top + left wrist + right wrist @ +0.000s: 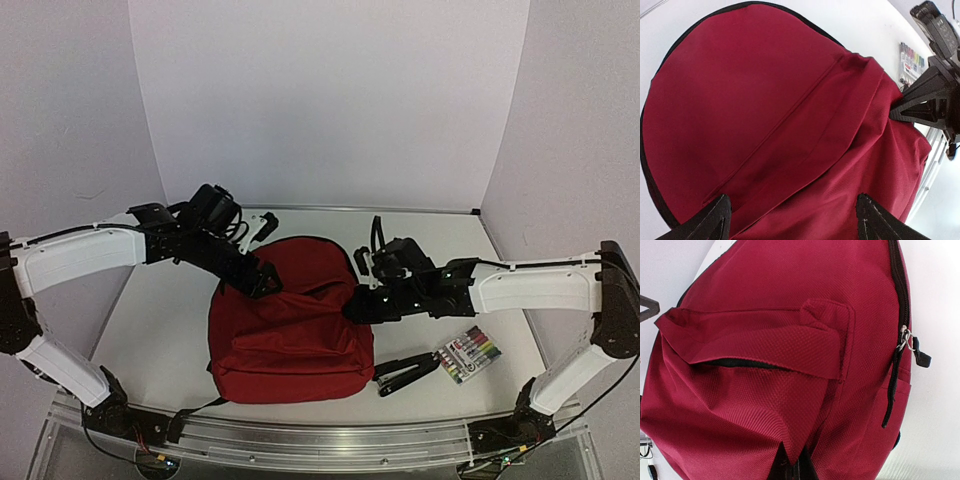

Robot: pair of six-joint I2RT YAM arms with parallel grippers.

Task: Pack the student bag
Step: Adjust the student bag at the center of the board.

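The student bag (290, 330), a dark red backpack, lies flat in the middle of the table, with its black zipper (896, 365) running along one side. My left gripper (268, 280) hovers open over the bag's upper left part. In the left wrist view its fingers (720, 215) stand wide apart above the red cloth (755, 100) with nothing between them. My right gripper (352, 308) is at the bag's right edge. In the right wrist view it (792, 460) is shut on a pinched fold of the bag (765, 405), just below the front pocket flap (760, 342).
A pack of coloured markers (468, 353) lies right of the bag, and a black stapler (405, 373) rests beside the bag's lower right corner. A black strap trails from the front of the bag. White walls enclose the table on three sides.
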